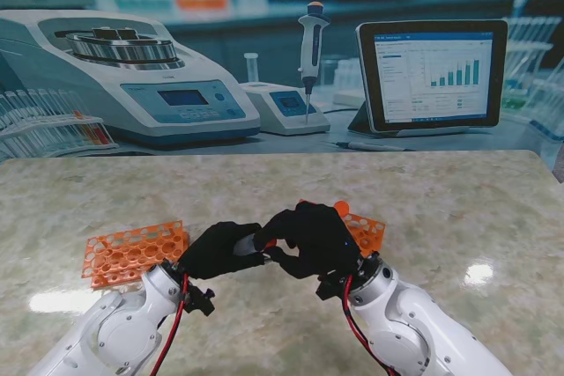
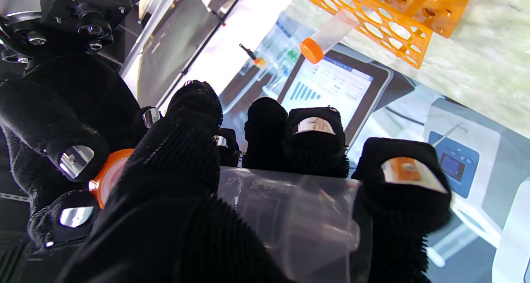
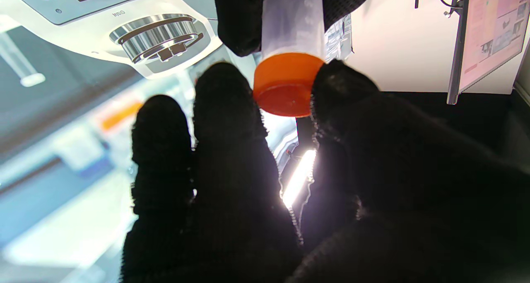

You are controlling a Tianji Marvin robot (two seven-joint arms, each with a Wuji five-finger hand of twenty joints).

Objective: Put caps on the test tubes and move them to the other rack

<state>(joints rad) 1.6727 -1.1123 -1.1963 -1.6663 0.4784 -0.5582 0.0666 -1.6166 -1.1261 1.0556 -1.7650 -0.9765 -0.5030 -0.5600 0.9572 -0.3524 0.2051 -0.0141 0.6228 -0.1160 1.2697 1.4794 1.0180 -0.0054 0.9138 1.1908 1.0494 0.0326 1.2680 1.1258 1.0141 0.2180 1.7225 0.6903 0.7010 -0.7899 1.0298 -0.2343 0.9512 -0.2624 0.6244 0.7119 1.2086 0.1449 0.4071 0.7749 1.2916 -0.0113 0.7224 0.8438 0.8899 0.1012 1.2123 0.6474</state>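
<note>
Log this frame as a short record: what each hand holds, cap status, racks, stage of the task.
left hand: shut on tube
right hand: fingers pinch orange cap at the tube's mouth
cap seated: cannot tell
left rack: orange, no tubes visible
right rack: orange, one capped tube
stage: capping, transfer not yet done

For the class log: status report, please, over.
Left hand shut on test tube. Right hand on its orange cap. Nothing in the way.
</note>
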